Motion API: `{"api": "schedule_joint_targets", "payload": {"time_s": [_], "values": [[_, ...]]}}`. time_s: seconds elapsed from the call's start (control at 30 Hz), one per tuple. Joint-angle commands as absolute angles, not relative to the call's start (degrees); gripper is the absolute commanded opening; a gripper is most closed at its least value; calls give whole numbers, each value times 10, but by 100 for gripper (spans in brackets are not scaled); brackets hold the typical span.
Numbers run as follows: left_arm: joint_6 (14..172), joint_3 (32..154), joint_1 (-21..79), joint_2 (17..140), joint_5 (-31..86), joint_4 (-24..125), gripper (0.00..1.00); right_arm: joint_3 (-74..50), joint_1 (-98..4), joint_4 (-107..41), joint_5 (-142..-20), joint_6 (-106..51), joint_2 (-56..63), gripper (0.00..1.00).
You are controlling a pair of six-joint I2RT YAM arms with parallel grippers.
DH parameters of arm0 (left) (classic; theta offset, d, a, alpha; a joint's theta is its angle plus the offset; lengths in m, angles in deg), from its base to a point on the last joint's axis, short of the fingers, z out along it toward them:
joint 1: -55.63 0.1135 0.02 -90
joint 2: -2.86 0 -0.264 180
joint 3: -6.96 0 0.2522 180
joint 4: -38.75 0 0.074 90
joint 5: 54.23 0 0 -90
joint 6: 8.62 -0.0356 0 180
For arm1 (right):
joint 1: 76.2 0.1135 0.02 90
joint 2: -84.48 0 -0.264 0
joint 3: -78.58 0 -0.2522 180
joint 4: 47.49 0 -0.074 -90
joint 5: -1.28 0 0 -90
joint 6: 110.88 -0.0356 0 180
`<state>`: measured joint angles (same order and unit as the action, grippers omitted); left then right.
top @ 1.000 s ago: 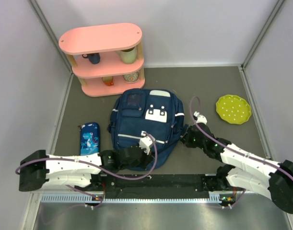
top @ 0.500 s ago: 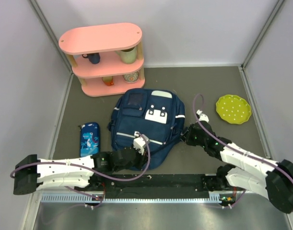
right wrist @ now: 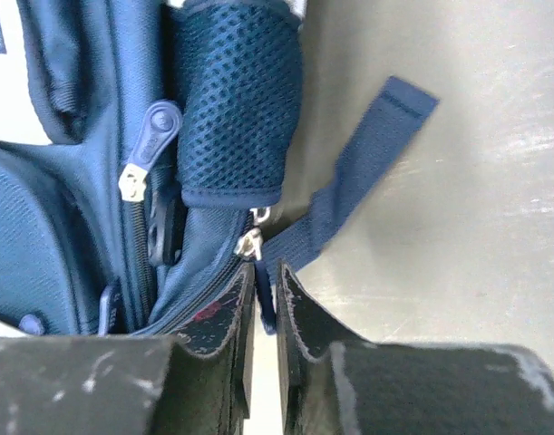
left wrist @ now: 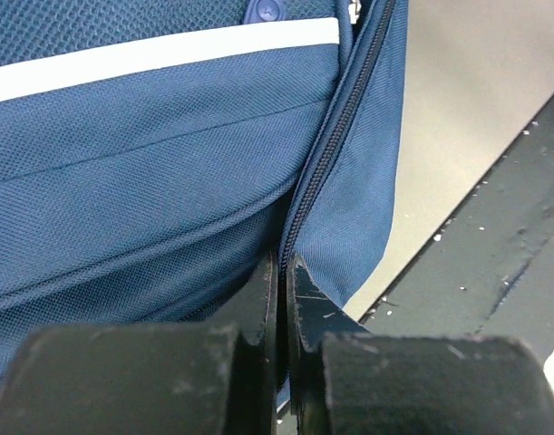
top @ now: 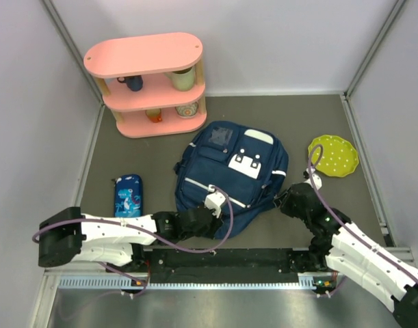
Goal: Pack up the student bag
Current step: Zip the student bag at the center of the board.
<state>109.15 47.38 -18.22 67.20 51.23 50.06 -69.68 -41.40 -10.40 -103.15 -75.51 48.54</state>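
Left fingers [left wrist: 261,304], right fingers [right wrist: 224,319]: each pinched narrow on your student bag [top: 229,179], near edge. Zip [left wrist: 324,159]: looks shut. Pencil case [top: 127,195], left of bag: outside. Packing: hardly started.

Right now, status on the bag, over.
Left pincer shut on bag, near zip seam. Right pincer shut at its right-side zip. Bag lies flat. Pencil case apart on the left, nothing blocking.

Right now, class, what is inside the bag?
Nothing inside shows. The bag lies flat on the table, and the zips in view are closed. Only its navy outside, white patches and mesh side pocket are visible; any contents are covered.
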Motion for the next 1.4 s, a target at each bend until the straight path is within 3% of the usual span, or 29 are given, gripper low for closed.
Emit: {"api": "schedule_joint_targets", "payload": {"time_s": [0.0, 0.07, 0.13, 0.17, 0.23, 0.27, 0.37, 0.5, 0.63, 0.73, 0.77, 0.83, 0.93, 1.1, 1.33, 1.37], "values": [[1070, 496, -161, 699, 560, 536, 0, -681, -438, -54, -1082, -734, 468, 18], [1063, 487, -161, 695, 518, 505, 0, -670, -439, -39, -1045, -722, 476, 33], [1050, 477, -161, 694, 479, 487, 0, -663, -438, -17, -1004, -711, 508, 40], [1052, 478, -162, 695, 453, 492, 0, -663, -438, -17, -989, -707, 520, 50], [1054, 477, -162, 698, 431, 492, 0, -659, -438, -11, -958, -701, 557, 56], [1054, 477, -161, 704, 400, 491, 0, -655, -438, -8, -952, -700, 569, 63], [1062, 494, -162, 727, 366, 504, 10, -628, -437, 6, -939, -677, 588, 67], [1080, 499, -161, 771, 276, 480, 15, -576, -438, 6, -950, -647, 546, 68], [1092, 516, -163, 822, 241, 475, 18, -536, -438, -19, -964, -607, 465, 59], [1097, 514, -167, 850, 250, 474, 14, -507, -438, -39, -1011, -553, 401, 53], [1099, 512, -167, 856, 255, 476, 8, -502, -439, -46, -1026, -539, 388, 51], [1112, 510, -167, 860, 304, 503, 0, -496, -438, -70, -1068, -492, 363, 50], [1119, 514, -167, 857, 352, 543, 0, -511, -439, -136, -1057, -432, 353, 50], [1170, 510, -160, 811, 554, 638, 0, -466, -440, -140, -990, -384, 310, 50], [1197, 463, -84, 631, 584, 661, 0, -441, -440, -140, -907, -304, 231, 54], [1194, 458, -82, 611, 580, 658, 4, -439, -440, -153, -895, -299, 224, 54]]}}
